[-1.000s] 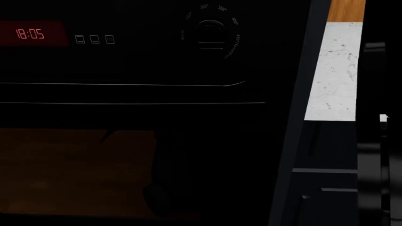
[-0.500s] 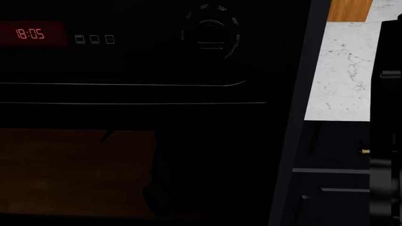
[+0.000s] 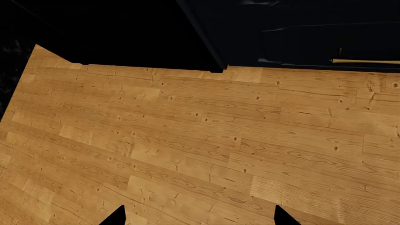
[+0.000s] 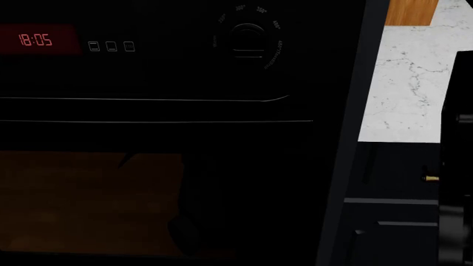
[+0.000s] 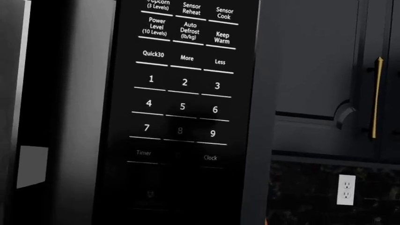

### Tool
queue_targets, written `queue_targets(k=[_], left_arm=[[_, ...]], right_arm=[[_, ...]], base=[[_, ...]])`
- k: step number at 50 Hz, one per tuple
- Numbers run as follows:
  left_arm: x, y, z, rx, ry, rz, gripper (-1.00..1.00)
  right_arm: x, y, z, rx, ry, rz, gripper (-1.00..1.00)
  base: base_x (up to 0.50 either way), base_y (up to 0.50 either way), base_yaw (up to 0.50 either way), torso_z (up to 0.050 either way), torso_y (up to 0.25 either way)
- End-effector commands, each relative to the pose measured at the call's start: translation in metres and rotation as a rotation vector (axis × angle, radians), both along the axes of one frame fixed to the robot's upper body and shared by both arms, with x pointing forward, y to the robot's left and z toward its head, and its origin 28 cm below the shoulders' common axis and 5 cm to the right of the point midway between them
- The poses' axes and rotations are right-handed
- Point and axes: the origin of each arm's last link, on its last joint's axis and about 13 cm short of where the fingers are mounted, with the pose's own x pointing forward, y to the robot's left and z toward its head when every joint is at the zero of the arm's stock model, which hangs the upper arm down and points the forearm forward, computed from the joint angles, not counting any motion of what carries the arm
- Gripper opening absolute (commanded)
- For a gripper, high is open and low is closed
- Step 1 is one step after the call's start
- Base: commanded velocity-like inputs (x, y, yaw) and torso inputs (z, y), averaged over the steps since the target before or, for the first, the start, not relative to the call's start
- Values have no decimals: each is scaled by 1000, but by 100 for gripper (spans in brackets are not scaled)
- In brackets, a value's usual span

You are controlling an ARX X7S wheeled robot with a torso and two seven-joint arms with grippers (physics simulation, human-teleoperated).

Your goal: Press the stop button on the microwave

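Right gripper: not visible in its own wrist camera, so whether its jaws are open or closed cannot be told; only a dark stretch of the right arm (image 4: 457,183) shows at the far right edge of the head view. That wrist camera faces the microwave (image 5: 75,117) head on and close, looking at the keypad panel (image 5: 181,93): rows labelled Power Level, Auto Defrost, Keep Warm, then Quick30, More, Less, then digits 1 to 9, then Timer and Clock. Below the Timer/Clock row the panel falls into shadow; a faint mark sits there, but no stop button can be read, so its exact spot relative to the tool cannot be told beyond lying somewhere on this panel. Beside the microwave, a dark cabinet door (image 5: 319,70) with a brass handle (image 5: 377,97), and lower down a white wall outlet (image 5: 345,189) on dark backsplash. Left gripper (image 3: 200,216): two dark fingertips (image 3: 119,216) spread well apart, nothing between them, pointing at wood plank floor (image 3: 187,140) with dark cabinet bases (image 3: 300,33) beyond. Head view: a black oven front (image 4: 170,111), red clock display (image 4: 35,40) reading 18:05, a round dial (image 4: 247,40), and a strip of white marble worktop (image 4: 402,94) along the right edge.
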Motion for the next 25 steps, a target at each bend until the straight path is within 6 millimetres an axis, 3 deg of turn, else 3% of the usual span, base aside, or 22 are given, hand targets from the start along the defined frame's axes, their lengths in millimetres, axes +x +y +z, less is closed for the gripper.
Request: queue_targets(k=[1,8,25], left_arm=[[0,0,0,0,0,0,100],[0,0,0,0,0,0,100],[0,0,0,0,0,0,100]], right_arm=[[-13,3,-10,-28,26,26,-100],[-30,12,-9,-40,18,81,-100],[-27,12,-15,-56,21,70,-100]], base=[[0,0,0,0,0],[0,0,0,0,0],[0,0,0,0,0]])
